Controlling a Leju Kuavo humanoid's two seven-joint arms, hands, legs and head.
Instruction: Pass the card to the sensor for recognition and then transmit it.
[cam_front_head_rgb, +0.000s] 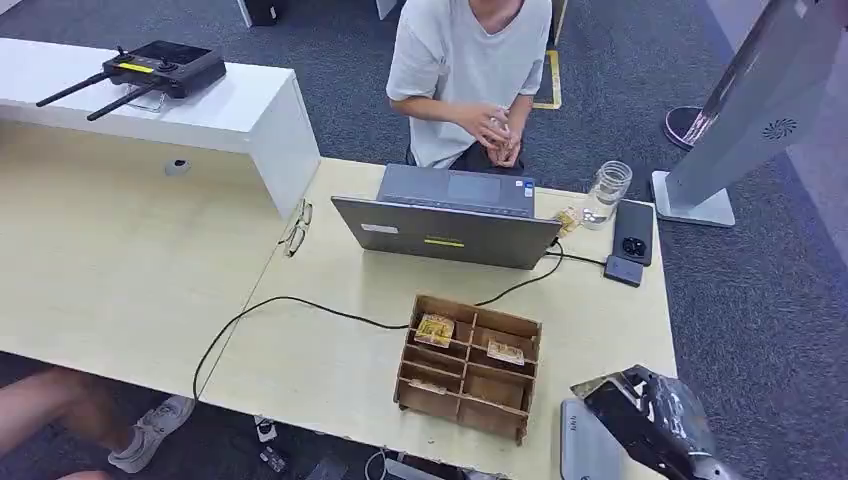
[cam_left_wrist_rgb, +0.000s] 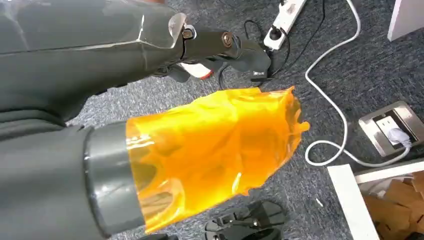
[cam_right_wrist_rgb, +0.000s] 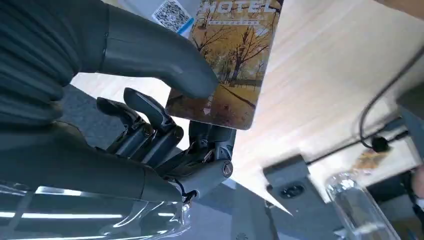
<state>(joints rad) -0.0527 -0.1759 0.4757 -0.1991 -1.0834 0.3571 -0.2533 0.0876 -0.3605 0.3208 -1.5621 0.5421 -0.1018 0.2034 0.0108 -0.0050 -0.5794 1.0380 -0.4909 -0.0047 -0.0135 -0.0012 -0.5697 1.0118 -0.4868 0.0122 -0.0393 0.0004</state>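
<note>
My right hand pinches a hotel card with an autumn-tree picture between its thumb and fingers. It holds the card just above the pale table, next to the grey sensor with a QR label. From the head view, my right arm reaches in at the lower right and covers part of the flat grey sensor at the table's front edge. My left hand hangs over the carpet with its fingers stretched out and nothing in it; orange film wraps part of it.
A wooden compartment box with more cards stands left of the sensor. Behind it are an open laptop, a black cable, a glass jar, a phone and a small black device. A person sits across the table.
</note>
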